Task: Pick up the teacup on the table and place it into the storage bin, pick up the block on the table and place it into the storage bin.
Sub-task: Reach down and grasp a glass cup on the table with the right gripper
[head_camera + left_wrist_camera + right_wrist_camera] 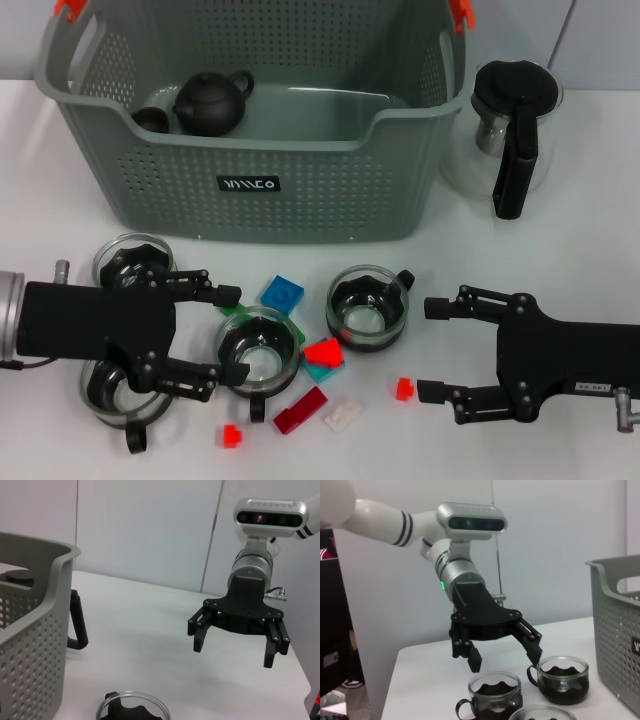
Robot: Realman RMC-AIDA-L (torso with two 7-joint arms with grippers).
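Grey-green perforated storage bin (pixel 300 180) at the back of the white table (pixel 600 280), rim cut off by the top edge of the head view; inside, a dark teapot (pixel 212 102) and a small dark cup (pixel 150 119) partly hidden behind the near wall. Glass pitcher (pixel 510 135) with black handle just beside the bin on the right.

Left gripper (pixel 215 335) low over the table, fingers spread wide above and to the left of a glass teacup (pixel 260 355), not closed on it. Two more teacups (pixel 130 262) (pixel 115 392) largely covered by that arm. Right gripper (pixel 432 350) open too, empty, near a fourth teacup (pixel 368 308) but apart from it.

Scattered among the cups: blue block (pixel 282 294), red wedge (pixel 324 352), dark red bar (pixel 300 409), pale block (pixel 345 414), two small red cubes (pixel 404 388) (pixel 231 435). Teal piece under the wedge hard to make out.
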